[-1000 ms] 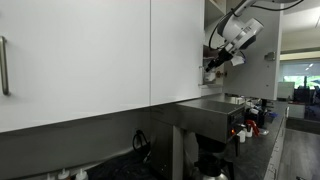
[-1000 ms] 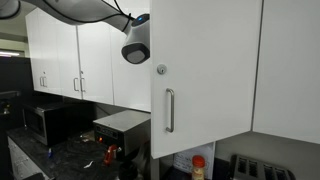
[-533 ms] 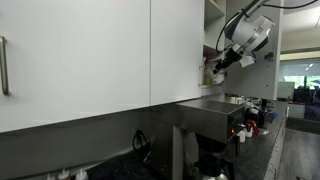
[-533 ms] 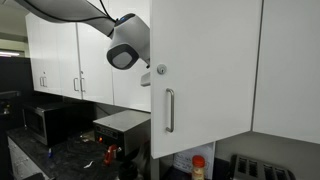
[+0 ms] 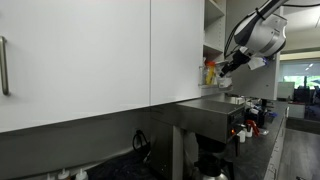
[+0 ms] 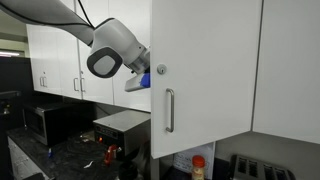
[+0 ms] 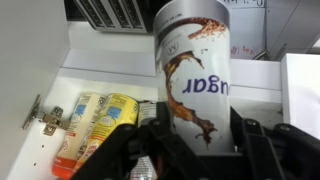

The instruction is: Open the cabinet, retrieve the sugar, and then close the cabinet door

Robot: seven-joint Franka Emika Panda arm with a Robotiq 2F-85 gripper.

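Observation:
In the wrist view my gripper (image 7: 197,137) is shut on the sugar (image 7: 195,60), a white cylindrical container with a brown swirl and the word "sugar" printed on it. Black fingers (image 7: 150,145) press on both its sides. Behind it is the open cabinet (image 7: 110,62) with its white shelf. In an exterior view the gripper (image 5: 227,72) hangs just outside the cabinet opening (image 5: 212,30). The cabinet door (image 6: 205,60) stands open, with its silver bar handle (image 6: 169,110), and hides the gripper in that view. The arm (image 6: 108,60) reaches behind it.
Yellow bottles (image 7: 100,115) lie on the shelf left of the sugar and also show in an exterior view (image 5: 210,72). A door hinge (image 7: 45,115) sits at the cabinet's left wall. A steel appliance (image 5: 205,115) stands on the counter below. A red-capped bottle (image 6: 197,165) is under the door.
The arm has drawn back out of the cabinet, away from the shelves, with the sugar in its grip. The door has not moved.

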